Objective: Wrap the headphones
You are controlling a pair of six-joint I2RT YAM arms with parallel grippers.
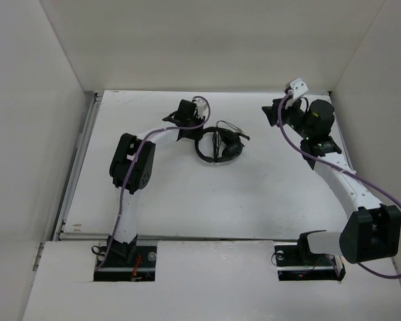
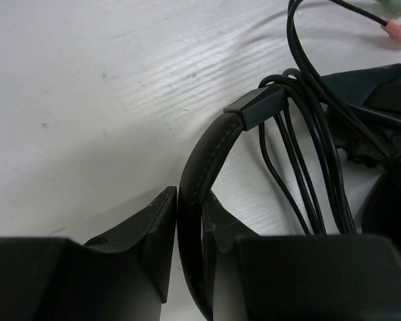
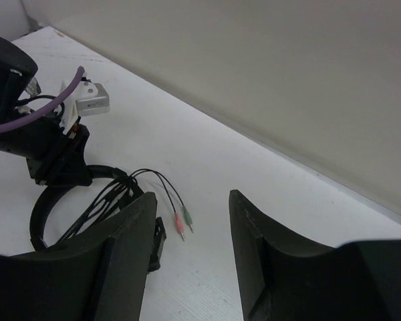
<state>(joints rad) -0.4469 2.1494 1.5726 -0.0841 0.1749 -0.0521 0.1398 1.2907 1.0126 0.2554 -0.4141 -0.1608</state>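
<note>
The small black thin-banded headphones [image 1: 219, 146] are found on the white tabletop [image 1: 187, 207], their thin black cable [image 2: 301, 167] looped several times across the band. The band is clamped by the left fingers [image 2: 147, 247]. The right fingers [image 3: 127, 261] are spread and empty, apart from the headphones. The loose pink and green plugs [image 3: 184, 224] are best pinched and tucked under the loops, slack taken out.

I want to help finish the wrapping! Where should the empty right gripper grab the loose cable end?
Probably just behind the pink and green plugs, coming straight down from above, jaws across the cable. That end lies flat on the table, free of the bundle on the band, which the left gripper pinches.
</note>
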